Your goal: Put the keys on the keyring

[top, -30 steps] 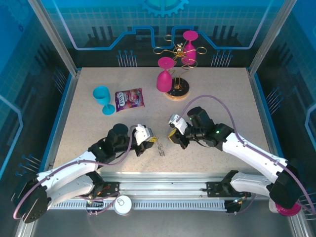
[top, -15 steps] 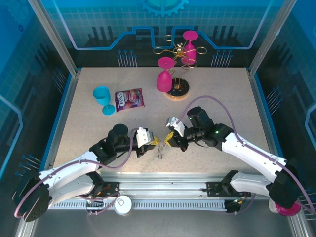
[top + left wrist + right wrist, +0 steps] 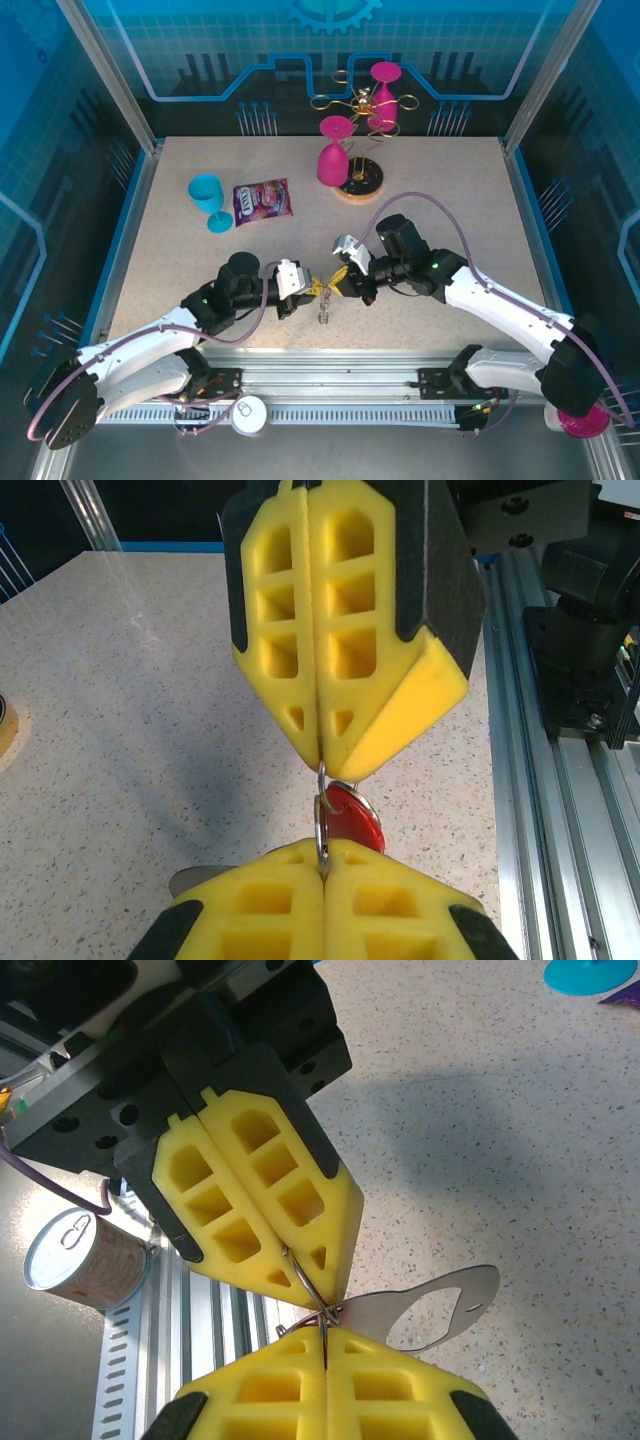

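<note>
My left fingers [image 3: 265, 905] and right fingers [image 3: 260, 1390], both yellow-padded pairs pressed fully shut, meet tip to tip above the speckled beige worktop [image 3: 170, 260], close to its front edge and about midway between its left and right edges. Each pair pinches its own thin wire ring [image 3: 321, 815], and the two rings meet in the small gap between the two sets of tips. The small key with the round red plastic head [image 3: 352, 820] hangs right against those rings, and the flat grey metal oval keyring [image 3: 445, 1305] juts out sideways beside my right fingertips.
</note>
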### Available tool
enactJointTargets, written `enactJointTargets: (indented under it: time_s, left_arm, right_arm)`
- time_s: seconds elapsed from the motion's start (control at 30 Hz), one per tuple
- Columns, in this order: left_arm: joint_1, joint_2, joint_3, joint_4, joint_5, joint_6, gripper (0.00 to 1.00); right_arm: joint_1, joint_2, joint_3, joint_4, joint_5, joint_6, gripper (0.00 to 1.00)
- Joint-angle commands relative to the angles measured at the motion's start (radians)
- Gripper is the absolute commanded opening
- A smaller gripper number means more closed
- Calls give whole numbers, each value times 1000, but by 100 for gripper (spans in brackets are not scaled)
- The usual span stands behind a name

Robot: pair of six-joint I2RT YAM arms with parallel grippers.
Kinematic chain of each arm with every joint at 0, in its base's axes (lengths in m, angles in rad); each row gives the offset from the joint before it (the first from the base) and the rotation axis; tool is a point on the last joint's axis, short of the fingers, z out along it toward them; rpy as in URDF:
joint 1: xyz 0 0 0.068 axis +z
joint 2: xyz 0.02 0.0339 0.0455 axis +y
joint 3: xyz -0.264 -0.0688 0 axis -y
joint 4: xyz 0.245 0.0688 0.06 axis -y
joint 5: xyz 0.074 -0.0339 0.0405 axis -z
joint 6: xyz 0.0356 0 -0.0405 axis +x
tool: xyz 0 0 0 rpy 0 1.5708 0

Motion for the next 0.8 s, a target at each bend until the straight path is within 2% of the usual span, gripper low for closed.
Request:
enactJointTargets:
  time_s: [0.0,0.3,0.77]
  left_arm:
    - [-9,-24,-15,47,24,35,0]
    - [-27,-53,-31,41,28,116,0]
    - [-56,-82,-53,73,-35,205,0]
  right_arm:
    - [-7,19,11,20,10,22,0]
    - [-50,59,31,19,-36,97,0]
    - [-62,61,54,-31,-71,75,0]
